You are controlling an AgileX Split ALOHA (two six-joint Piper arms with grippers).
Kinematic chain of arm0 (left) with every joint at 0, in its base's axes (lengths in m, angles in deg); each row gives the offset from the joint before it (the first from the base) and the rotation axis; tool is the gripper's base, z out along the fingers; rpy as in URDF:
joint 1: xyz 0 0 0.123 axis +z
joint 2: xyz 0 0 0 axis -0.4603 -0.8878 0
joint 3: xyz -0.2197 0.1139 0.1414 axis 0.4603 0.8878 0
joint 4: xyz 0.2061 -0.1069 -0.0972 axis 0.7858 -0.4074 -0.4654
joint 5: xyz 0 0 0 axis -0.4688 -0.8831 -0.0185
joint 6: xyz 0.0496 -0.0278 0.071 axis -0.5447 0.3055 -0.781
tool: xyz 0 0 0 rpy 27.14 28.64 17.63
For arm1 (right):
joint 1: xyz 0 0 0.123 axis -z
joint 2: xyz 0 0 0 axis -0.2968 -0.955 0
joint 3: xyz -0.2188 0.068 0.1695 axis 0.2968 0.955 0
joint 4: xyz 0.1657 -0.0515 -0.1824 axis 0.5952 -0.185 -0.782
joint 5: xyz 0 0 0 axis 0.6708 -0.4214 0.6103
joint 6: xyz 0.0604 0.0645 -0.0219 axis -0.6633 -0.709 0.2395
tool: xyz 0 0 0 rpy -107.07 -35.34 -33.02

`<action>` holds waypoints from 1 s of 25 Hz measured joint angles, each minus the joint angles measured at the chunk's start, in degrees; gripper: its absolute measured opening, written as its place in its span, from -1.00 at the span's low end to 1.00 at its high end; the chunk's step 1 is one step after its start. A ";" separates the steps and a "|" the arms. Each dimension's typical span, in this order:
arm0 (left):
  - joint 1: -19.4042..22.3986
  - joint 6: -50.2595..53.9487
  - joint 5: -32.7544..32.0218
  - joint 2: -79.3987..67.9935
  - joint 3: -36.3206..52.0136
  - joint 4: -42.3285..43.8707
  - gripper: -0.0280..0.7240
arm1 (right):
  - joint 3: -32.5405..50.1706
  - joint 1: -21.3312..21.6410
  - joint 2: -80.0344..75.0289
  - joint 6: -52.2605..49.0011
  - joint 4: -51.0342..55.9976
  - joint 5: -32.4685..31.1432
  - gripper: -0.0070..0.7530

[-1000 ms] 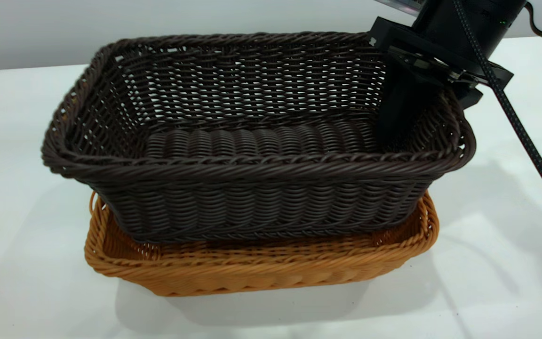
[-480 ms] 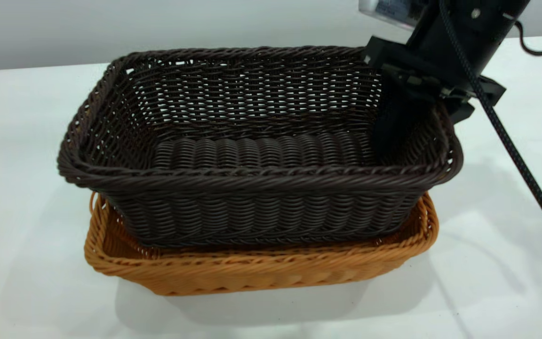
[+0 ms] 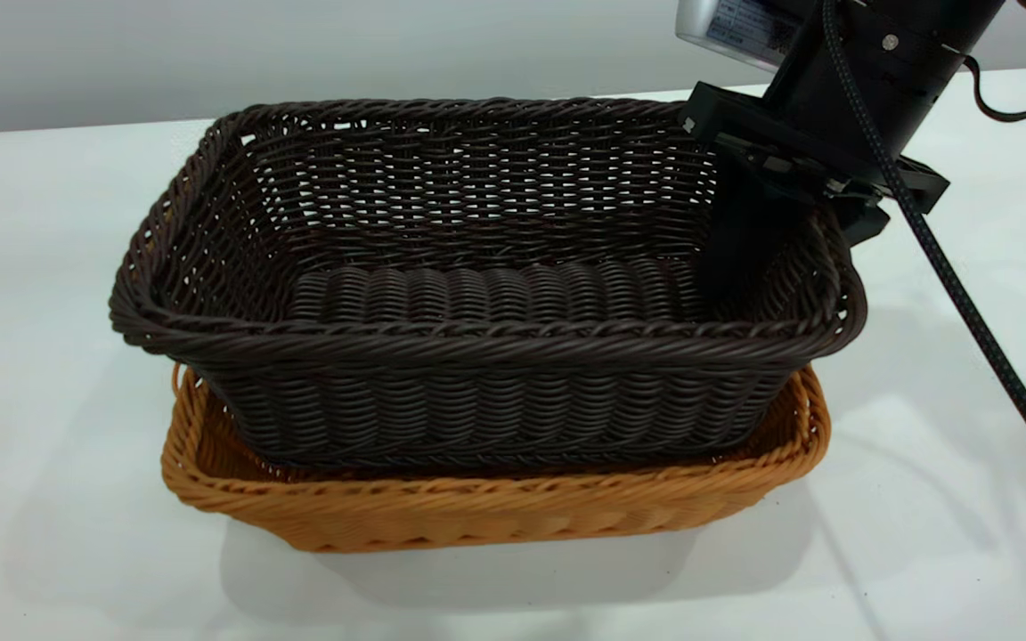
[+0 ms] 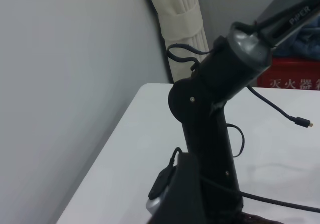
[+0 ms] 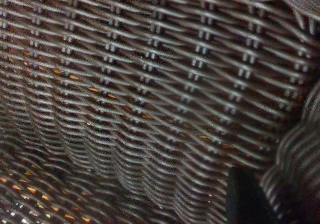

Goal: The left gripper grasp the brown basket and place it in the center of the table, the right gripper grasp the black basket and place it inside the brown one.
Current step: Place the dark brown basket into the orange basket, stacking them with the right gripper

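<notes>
A very dark woven black basket [image 3: 486,285] sits partly nested in an orange-tan brown basket [image 3: 495,507], near the middle of a plain white surface [image 3: 50,223]. The dark one rides high: most of its wall shows above the tan rim, so it does not look fully seated, though how deep it sits cannot be seen.

Both baskets look light and fairly stiff, with open weave and thick braided rims. The rim or the wall just under it seems the natural place to grip; the weave should give enough friction not to slip.

The right tool [image 3: 758,236] straddles the dark basket's right-hand end wall, one black finger inside and the other largely hidden outside. It appears clamped on that wall, judging by the basket's raised seat. Its wrist camera shows only close weave, orange glinting through the gaps.

The left tool is out of sight; its wrist camera looks across at the other arm [image 4: 210,134].
</notes>
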 joint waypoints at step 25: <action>0.00 0.40 -0.05 0.00 0.00 -0.40 0.68 | -0.11 0.00 -0.04 4.72 0.64 -1.64 0.53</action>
